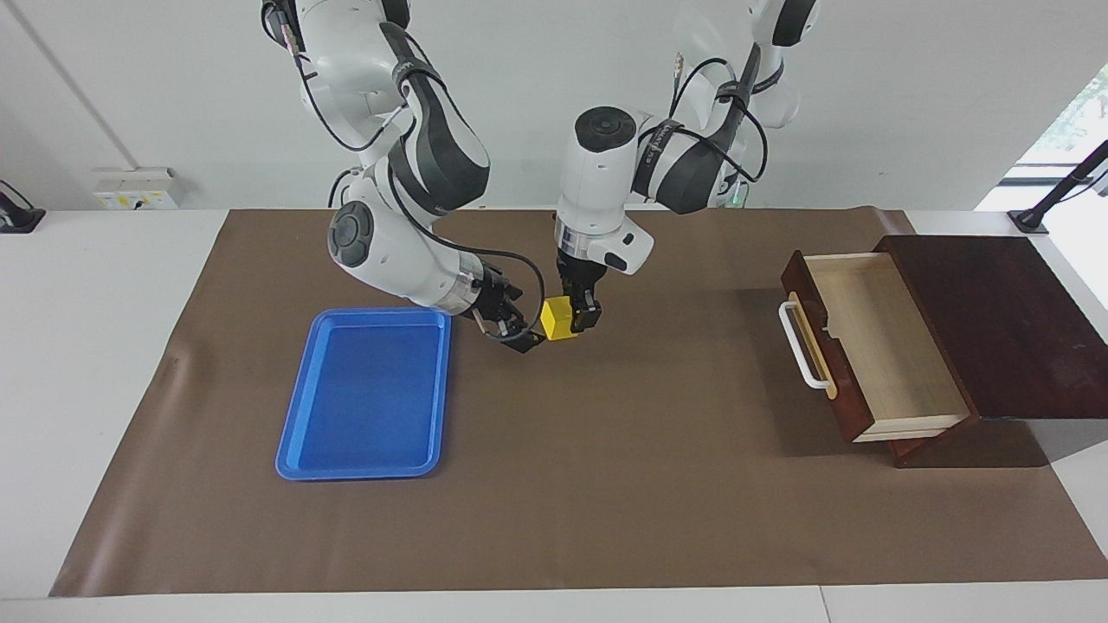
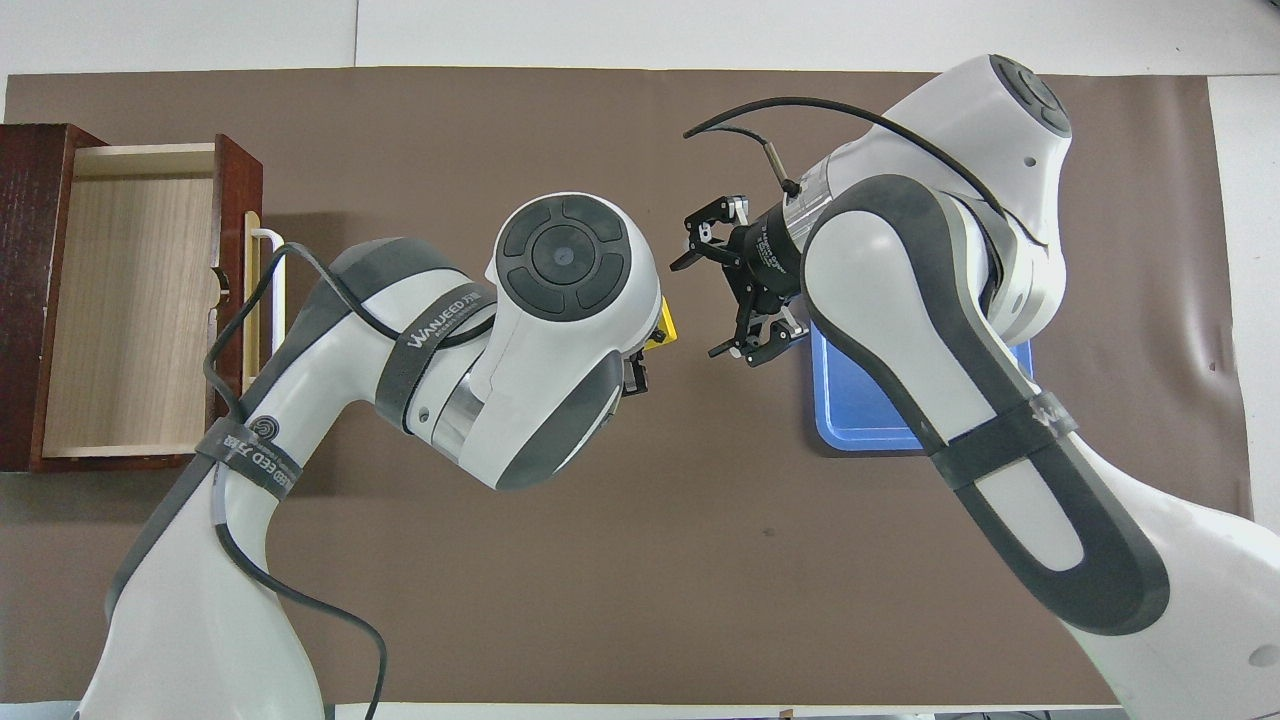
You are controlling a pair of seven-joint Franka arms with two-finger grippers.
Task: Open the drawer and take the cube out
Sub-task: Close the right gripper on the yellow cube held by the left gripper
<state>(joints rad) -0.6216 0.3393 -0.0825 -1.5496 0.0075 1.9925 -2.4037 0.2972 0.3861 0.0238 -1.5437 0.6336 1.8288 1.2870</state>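
Since the small bright yellow cube (image 1: 558,318) is already out of its compartment and clamped between the fingers of the left gripper (image 1: 573,322), most of the task looks done. It hangs over the bare middle of the mat, between the tray and the drawer, apparently clear of the surface, though the gap is hard to judge. The right gripper (image 1: 511,333) sits just beside the cube, toward the right arm's end of the table, with its fingers spread wide; whether its tips touch the cube cannot be told. That reads as a handover being set up, or a release; what is left is for the cube to be let go or passed on.

Toward the left arm's end, the dark reddish-brown wooden drawer (image 1: 874,346) stands pulled out, its pale light-wood interior showing nothing inside and its white bar handle (image 1: 798,344) facing the middle of the table. Toward the right arm's end lies a flat blue plastic tray (image 1: 363,394), nothing in it.

Everything rests on a brown mat (image 1: 606,519) covering a white table (image 1: 86,363). A plain pale wall rises at the robots' end, with a socket box (image 1: 137,189) on it.
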